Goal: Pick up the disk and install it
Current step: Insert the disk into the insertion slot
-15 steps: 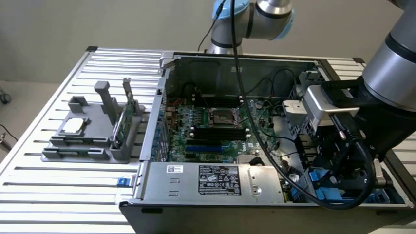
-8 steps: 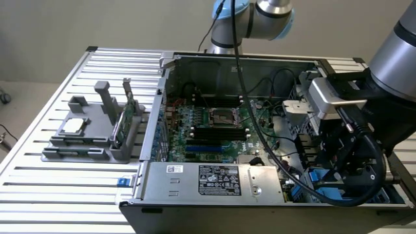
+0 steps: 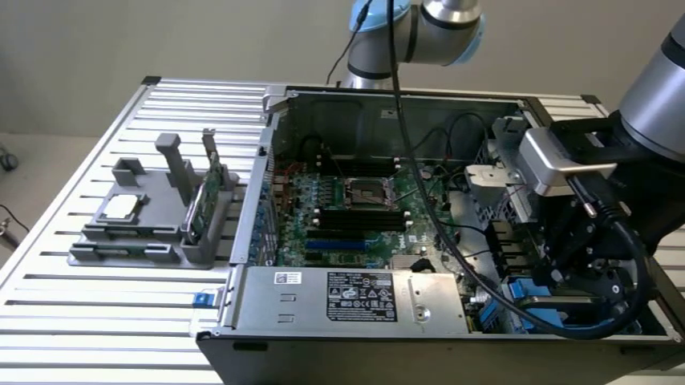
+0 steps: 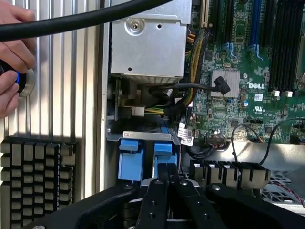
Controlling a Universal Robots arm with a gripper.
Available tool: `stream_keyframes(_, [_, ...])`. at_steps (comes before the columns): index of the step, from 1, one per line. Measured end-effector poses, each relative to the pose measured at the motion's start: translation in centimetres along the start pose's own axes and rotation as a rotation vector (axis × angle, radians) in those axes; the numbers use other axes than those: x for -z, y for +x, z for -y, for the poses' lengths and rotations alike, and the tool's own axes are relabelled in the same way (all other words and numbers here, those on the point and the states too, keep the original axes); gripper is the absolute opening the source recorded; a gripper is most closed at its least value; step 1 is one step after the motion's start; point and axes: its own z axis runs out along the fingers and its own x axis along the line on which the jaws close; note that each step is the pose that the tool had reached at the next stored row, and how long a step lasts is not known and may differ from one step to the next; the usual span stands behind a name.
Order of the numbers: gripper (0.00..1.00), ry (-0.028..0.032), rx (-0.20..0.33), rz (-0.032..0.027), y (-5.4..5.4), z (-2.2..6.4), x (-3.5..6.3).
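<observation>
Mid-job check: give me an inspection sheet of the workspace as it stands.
Surface: slatted metal table, open computer case on it.
Job's things: disk, blue-framed, in the drive bay; second blue carrier beside it.
Clutter: grey fixture holding a chip and a green card.
End effector: shut, tips at the disk.
Cables: black cable close before the wrist camera; wire bundle inside the case.
Surroundings: a person's hand over the table.
</observation>
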Motion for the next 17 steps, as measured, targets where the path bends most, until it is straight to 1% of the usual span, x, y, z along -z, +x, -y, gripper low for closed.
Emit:
stream_keyframes(1, [0.13,0.0000,0.001,0.0002,0.0,0.20,-0.01])
stream_keyframes(2, [0.11,0.0000,0.002,0.0003,0.0,0.36,-0.03])
stream_keyframes(9, [0.11,0.0000,0.013,-0.0007,-0.1,1.47,-0.39])
stream_keyframes(13, [0.11,0.0003,0.020,-0.0023,-0.1,1.82,-0.82])
stream_keyframes(17, [0.11,0.0006,0.026,-0.0035,-0.1,2.36,-1.12])
